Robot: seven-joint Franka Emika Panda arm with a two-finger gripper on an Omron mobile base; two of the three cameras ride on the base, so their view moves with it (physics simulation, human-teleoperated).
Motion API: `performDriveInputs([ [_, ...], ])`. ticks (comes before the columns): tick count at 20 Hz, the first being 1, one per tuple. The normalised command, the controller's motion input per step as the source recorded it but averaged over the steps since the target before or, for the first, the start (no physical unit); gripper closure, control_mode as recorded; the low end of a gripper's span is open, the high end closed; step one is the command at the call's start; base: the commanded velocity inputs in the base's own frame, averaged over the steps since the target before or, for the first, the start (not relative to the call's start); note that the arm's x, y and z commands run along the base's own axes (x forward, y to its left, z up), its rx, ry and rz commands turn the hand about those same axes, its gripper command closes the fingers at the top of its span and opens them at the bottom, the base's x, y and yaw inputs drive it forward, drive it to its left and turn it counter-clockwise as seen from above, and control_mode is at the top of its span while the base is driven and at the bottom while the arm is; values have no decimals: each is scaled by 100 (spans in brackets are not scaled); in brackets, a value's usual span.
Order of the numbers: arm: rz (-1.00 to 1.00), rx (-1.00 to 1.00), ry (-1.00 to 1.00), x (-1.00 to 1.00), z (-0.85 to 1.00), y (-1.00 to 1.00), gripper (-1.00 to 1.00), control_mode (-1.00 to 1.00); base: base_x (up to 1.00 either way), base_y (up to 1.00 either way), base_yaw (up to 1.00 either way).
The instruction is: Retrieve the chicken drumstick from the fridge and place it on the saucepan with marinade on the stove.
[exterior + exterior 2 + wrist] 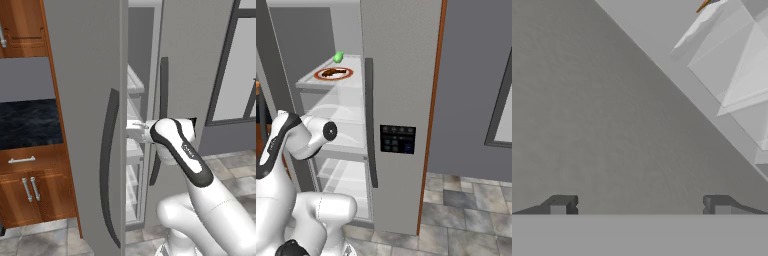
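Since the fridge (401, 100) has its left door swung open, the shelves are exposed and the arm reaches into the gap. The chicken drumstick (333, 73) sits on a white red-rimmed plate (320, 76) on an upper shelf (331, 85), a small green ball (339, 57) just behind it. The end effector (640, 205) has fingertips (560, 205) spread wide, holding nothing, facing the inner side of the open grey fridge door, likely below the drumstick's shelf. It needs to rise toward the plate next.

Arm (180, 150) inside half-open fridge (90, 100)
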Motion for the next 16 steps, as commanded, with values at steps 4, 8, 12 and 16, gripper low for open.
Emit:
performDriveInputs([
  [4, 0, 0, 7, -18, -15, -6, -100, 100, -6, -2, 0],
  [8, 0, 0, 0, 0, 0, 0, -100, 100, 0, -7, 0],
  [12, 0, 0, 0, 0, 0, 0, -100, 100, 1, -24, 0],
  [16, 0, 0, 0, 0, 0, 0, -100, 100, 0, -54, 0],
])
